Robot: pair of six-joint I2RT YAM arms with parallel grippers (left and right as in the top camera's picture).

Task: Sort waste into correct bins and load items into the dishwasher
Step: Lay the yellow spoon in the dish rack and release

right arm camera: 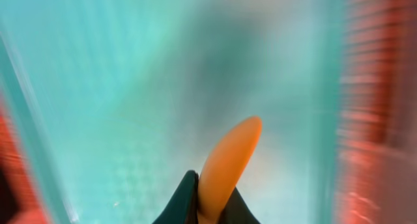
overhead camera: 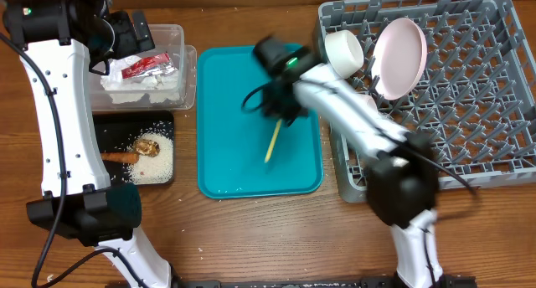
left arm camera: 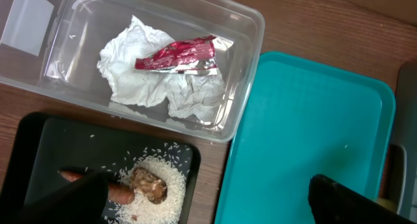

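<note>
My right gripper (overhead camera: 280, 115) is shut on the pale yellow spoon (overhead camera: 272, 146) and holds it over the teal tray (overhead camera: 226, 87). The blurred right wrist view shows the spoon (right arm camera: 231, 152) pinched between my fingers (right arm camera: 212, 208). My left gripper (left arm camera: 205, 204) is open and empty, high above the clear tub (overhead camera: 189, 70) and the black tray (overhead camera: 105, 125). The tub holds the white napkin (left arm camera: 153, 87) and the red wrapper (left arm camera: 176, 55). The black tray holds rice (left arm camera: 159, 198), a carrot (left arm camera: 120, 193) and brown scraps (left arm camera: 148, 183). The grey dish rack (overhead camera: 477, 112) holds a plate (overhead camera: 399, 55) and a bowl (overhead camera: 343, 52).
Another white dish (overhead camera: 368, 102) in the rack is partly hidden behind my right arm. The teal tray (left arm camera: 306, 120) lies between the bins and the rack. The wooden table (overhead camera: 251, 238) shows along the front edge.
</note>
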